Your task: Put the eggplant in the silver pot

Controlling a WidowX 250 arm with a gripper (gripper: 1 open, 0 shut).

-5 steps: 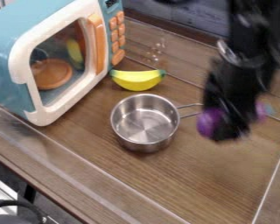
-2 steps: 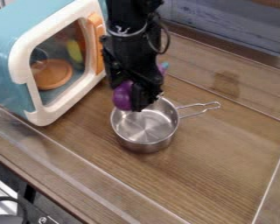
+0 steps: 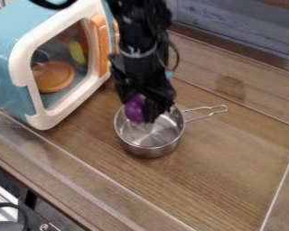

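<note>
Eggplant hangs purple and glossy between the jaws of the gripper, which is clamped around it and points almost straight down, so the toy sits directly below the wrist and just above the open mouth of the silver pot. The pot lies right under the fingers, its bright rim showing in front of and to the right of them, and its thin wire handle sticks out to the right, well clear of the arm. Doing this step well probably means lowering a little further so the eggplant's lower end is inside the rim before letting go, since a drop from height could bounce the light toy off the steel wall or tip it over the edge. The fingers look close to the rear rim, so the descent should stay centred over the bowl to avoid nudging the pot. Behind and to the left of the gripper stands the toy microwave, door facing the table, near enough that a straight vertical retreat seems the safest exit.
</note>
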